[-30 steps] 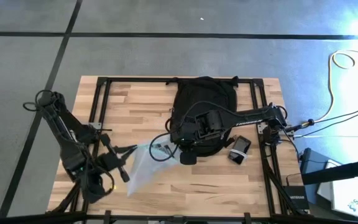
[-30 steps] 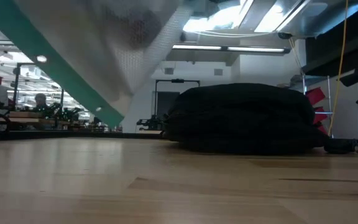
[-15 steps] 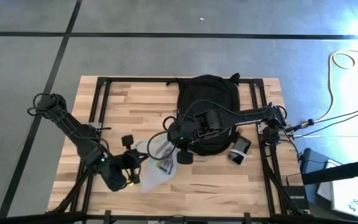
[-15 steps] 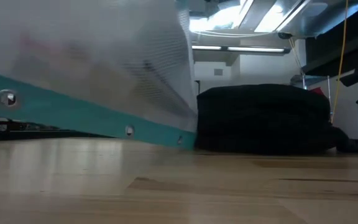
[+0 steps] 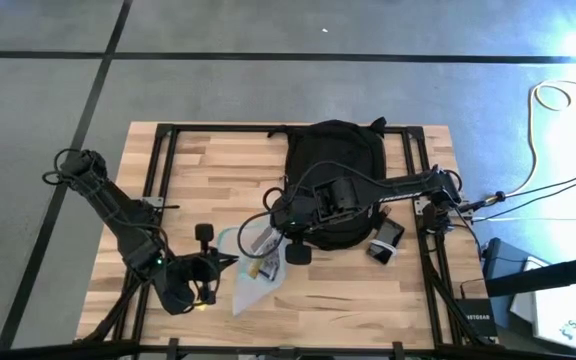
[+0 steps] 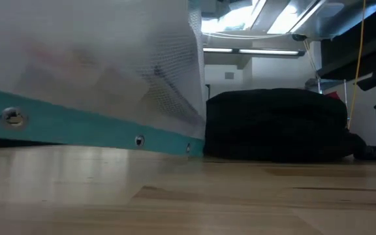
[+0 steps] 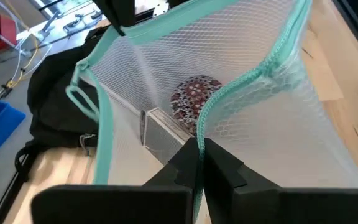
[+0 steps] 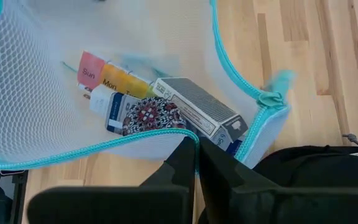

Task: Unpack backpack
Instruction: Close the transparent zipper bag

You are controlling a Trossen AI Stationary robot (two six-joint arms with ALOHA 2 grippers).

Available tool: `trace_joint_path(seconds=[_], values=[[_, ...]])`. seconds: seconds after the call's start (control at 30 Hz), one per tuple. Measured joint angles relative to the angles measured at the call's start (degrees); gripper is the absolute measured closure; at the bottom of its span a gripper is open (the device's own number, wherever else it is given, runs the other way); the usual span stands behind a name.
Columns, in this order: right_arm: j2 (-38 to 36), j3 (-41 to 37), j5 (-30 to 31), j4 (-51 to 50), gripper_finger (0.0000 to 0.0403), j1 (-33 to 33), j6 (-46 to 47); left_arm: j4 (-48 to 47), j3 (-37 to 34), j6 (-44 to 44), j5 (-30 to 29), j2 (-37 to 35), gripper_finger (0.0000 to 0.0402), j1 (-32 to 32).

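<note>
Large black fabric backpack (image 5: 334, 180) lies on the far-centre of the wooden counter (image 5: 228, 170), well inside the right arm's reach.

Clear mesh pouch with teal zip edging (image 5: 251, 262) is out of it and is held up over the counter near-centre, stretched between both arms. Left pincer (image 7: 199, 163) is clenched on the teal edge at the pouch's near-left side. Right pincer (image 8: 196, 157) is clenched on the teal edge at the far-right side, just beside the backpack.

Step in hand, as I read it: pouch extracted, being laid down or held open. Next move likely needs both pincers to let go of the edge, then one goes back to the backpack opening for whatever remains.

Visible in the pouch: grey patterned card box (image 8: 197, 109), round patterned disc (image 8: 151, 116), weekly pill strip with coloured day cells (image 8: 114, 78).

Small dark device (image 5: 385, 240) lies right of the backpack; can't tell what it is.

Hidden: the backpack's opening and interior, so remaining contents are unknown. Low view is mostly blocked by the pouch.
</note>
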Motion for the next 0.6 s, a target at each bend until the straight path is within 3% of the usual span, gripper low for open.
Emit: trace_joint_path(seconds=[0.5,0.6], values=[[0.0,0.0,0.0,-0.1,0.0403,0.0,0.1,0.0,0.0,-0.9,-0.3,0.0,0.0392,0.2],[0.0,0.0,0.0,-0.1,0.0403,0.0,0.1,0.0,0.1,-0.8,-0.5,0.0,0.0372,0.2]])
